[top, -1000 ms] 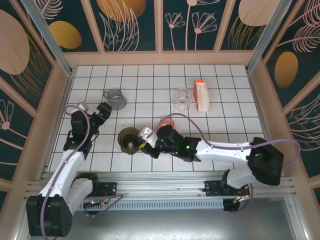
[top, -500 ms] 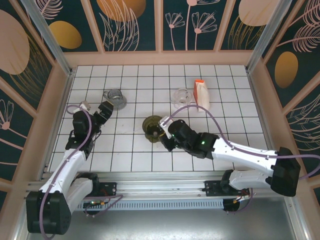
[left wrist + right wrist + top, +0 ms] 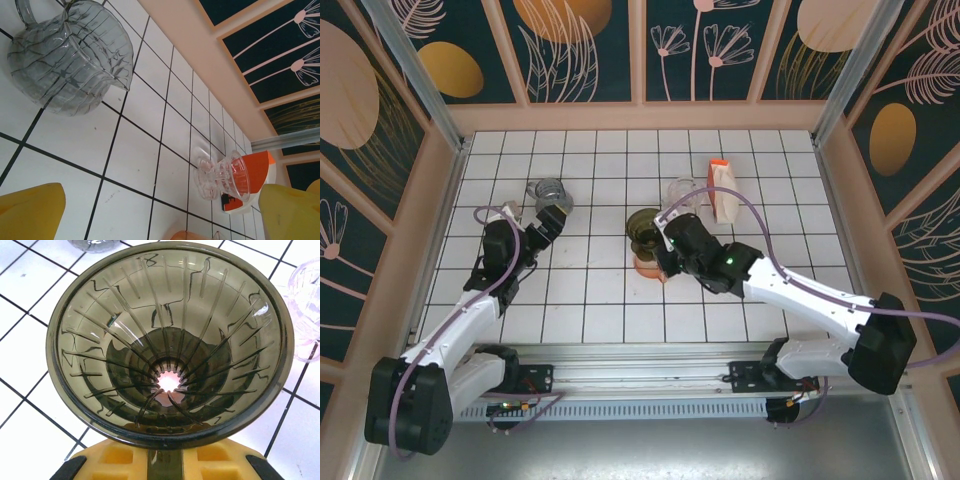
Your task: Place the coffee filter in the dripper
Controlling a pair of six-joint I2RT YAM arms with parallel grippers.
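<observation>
A ribbed glass pitcher (image 3: 550, 197) stands on the white tiled table (image 3: 590, 300) at the far left, just beyond the left gripper (image 3: 550, 220). Further right stand a clear glass cup (image 3: 682, 196) and, just beside it, an orange-and-white box (image 3: 723, 190). A small orange cup stands on the tiles below the dripper, partly under the right arm.

In the left wrist view the left gripper's (image 3: 160, 215) yellow fingers (image 3: 30, 212) stand wide apart and hold nothing, with bare tiles between them, the pitcher (image 3: 70, 55) ahead to the left, and the clear cup (image 3: 222, 177) and box (image 3: 255, 172) ahead to the right.

The dark dripper (image 3: 644, 228) is held mouth-up in the air near the table's middle, between pitcher and cup. The right gripper (image 3: 658, 242) is clamped on it: in the right wrist view its fingers (image 3: 117, 462) pinch the handle at the near rim of the dripper (image 3: 167, 335), whose ribbed inside and centre hole are in plain view.
</observation>
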